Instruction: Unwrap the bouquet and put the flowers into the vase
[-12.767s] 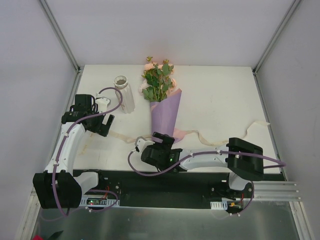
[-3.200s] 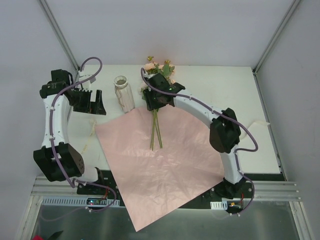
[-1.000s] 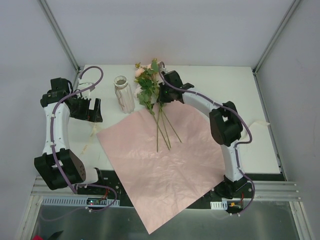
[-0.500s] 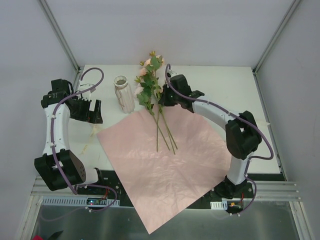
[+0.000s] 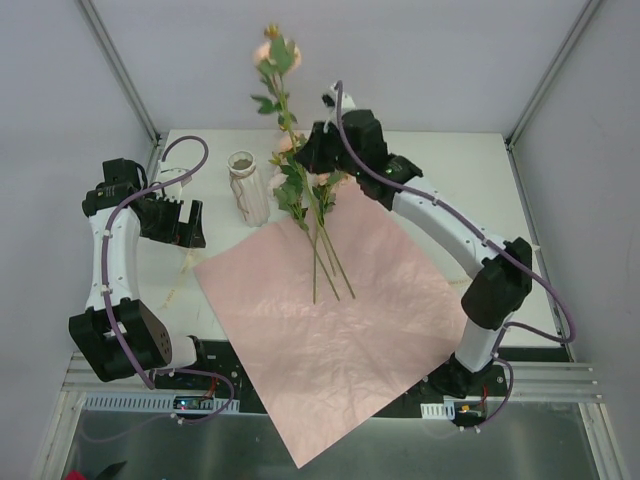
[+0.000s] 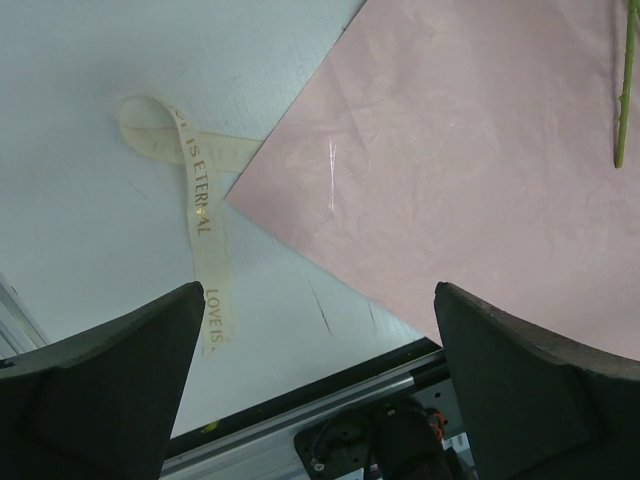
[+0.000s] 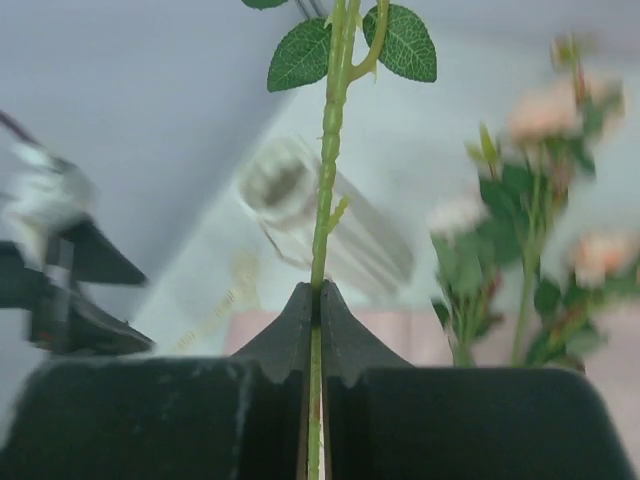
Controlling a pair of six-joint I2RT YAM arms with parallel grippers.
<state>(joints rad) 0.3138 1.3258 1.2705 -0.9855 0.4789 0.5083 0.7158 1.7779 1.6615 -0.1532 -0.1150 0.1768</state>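
Observation:
My right gripper (image 5: 308, 152) is shut on one rose stem (image 7: 322, 200) and holds it upright above the table's back, its bloom (image 5: 271, 48) high against the rear wall. The other flowers (image 5: 300, 190) lie with their stems (image 5: 327, 258) on the opened wrapping paper (image 5: 330, 330), pink side up. The white ribbed vase (image 5: 249, 188) stands left of them; in the right wrist view the vase (image 7: 325, 220) shows blurred behind the held stem. My left gripper (image 5: 178, 222) hangs open and empty left of the vase, over the cream ribbon (image 6: 196, 190) and the paper's corner (image 6: 480, 150).
The paper's near corner hangs past the table's front edge (image 5: 300, 455). A ribbon strip (image 5: 183, 264) trails on the table by the left arm. Grey walls and metal posts (image 5: 120, 70) close in the back and sides. The front rail (image 6: 330, 400) shows below the left gripper.
The right arm has risen and lifted one rose away from the bunch, its bloom now much higher. The remaining flowers stay on the paper. The left arm has risen a little.

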